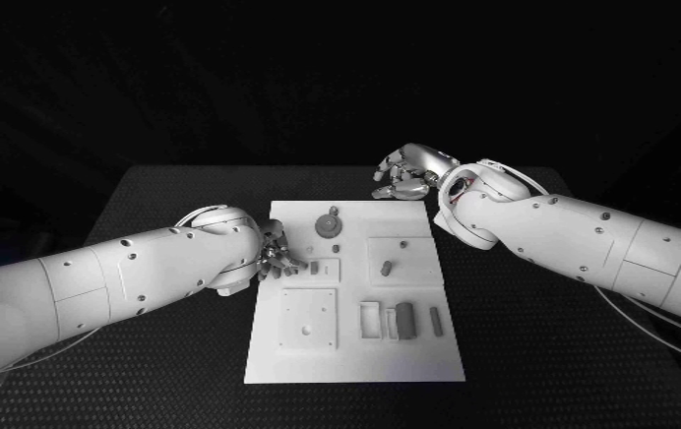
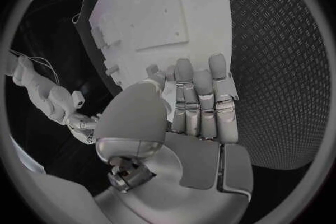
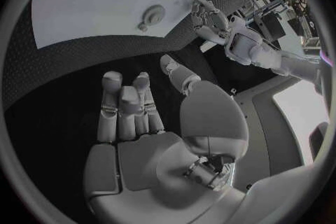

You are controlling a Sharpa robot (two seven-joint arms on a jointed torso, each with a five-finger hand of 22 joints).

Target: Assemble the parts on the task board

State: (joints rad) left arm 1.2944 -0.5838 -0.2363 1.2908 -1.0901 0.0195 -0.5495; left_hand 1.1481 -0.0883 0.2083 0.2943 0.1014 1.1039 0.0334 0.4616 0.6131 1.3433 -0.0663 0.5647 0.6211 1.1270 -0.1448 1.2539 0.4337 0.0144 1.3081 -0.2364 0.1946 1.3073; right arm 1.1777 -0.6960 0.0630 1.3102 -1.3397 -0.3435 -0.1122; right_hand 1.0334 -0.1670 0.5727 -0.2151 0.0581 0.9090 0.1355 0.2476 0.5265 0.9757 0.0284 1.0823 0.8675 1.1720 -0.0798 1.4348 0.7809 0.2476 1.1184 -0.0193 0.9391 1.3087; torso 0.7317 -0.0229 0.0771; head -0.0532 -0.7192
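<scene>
Task board (image 1: 355, 350) long axis running away from robot, left robot hand (image 1: 274, 255) and right robot hand (image 1: 404, 175) both empty, fingers apart.

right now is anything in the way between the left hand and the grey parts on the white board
Nothing visible. The left hand hangs at the task board's left edge, holding nothing; the nearest grey part lies right beside its fingertips with almost no gap.
</scene>
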